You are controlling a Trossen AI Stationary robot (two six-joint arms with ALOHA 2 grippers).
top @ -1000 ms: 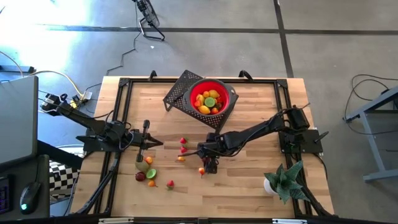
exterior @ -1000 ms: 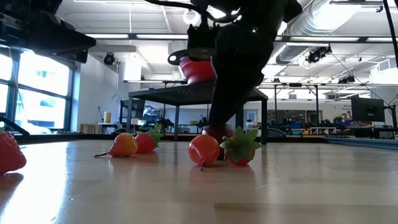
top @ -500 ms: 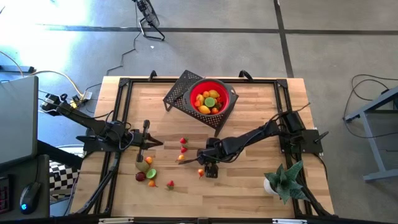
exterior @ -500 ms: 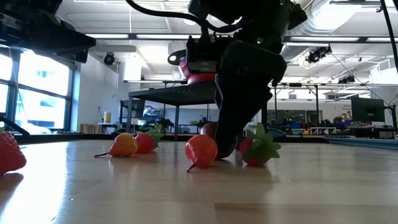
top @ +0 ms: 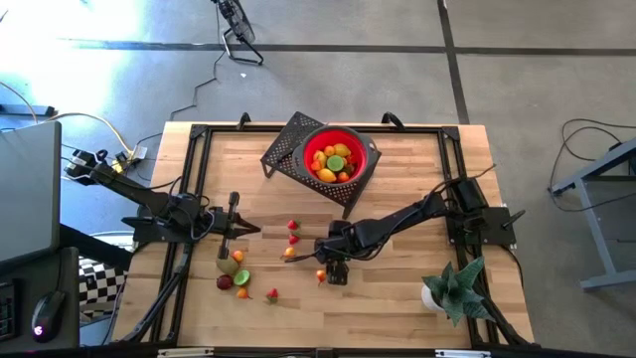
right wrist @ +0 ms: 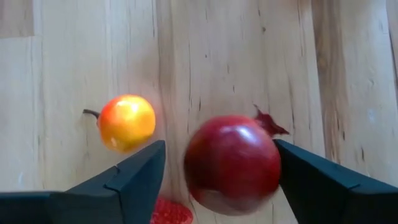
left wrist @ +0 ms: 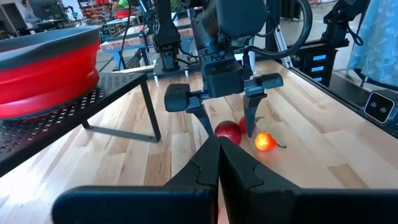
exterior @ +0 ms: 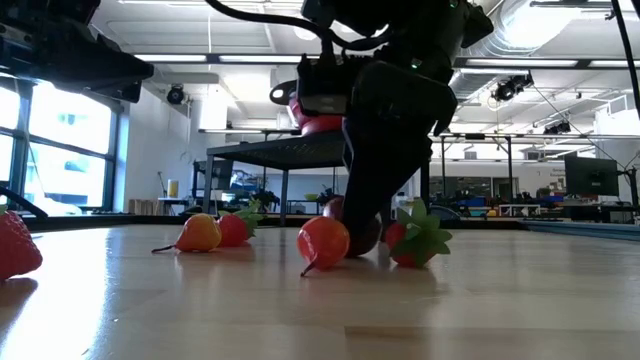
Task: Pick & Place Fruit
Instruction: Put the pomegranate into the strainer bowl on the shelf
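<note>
My right gripper (left wrist: 228, 129) is open and low over the table's middle, one finger on each side of a dark red fruit (right wrist: 233, 163) that rests on the wood. Beside it lie an orange-red fruit (right wrist: 127, 122) and a strawberry with green leaves (exterior: 415, 240). More fruit lies near the left (top: 238, 273), and several pieces fill the red bowl (top: 370, 149). My left gripper (left wrist: 219, 149) is shut at the table's left, level and holding nothing. My right gripper has one finger (right wrist: 317, 180) right at the dark red fruit's side (right wrist: 272, 163); I cannot tell whether it touches. The other finger (right wrist: 140, 171) stands apart from the fruit. The fingers come slanting down from the table's right.
The red bowl sits on a black perforated rack (top: 283, 149) at the far middle. A spiky green plant in a white pot (top: 452, 288) stands at the near right. Two strawberries (top: 292, 231) lie between the arms. Bare wood shows along the near edge.
My right gripper has sunk and gone a little toward the table's near edge, down around the dark red fruit. The leafy strawberry beside it has slid a short way along the table.
</note>
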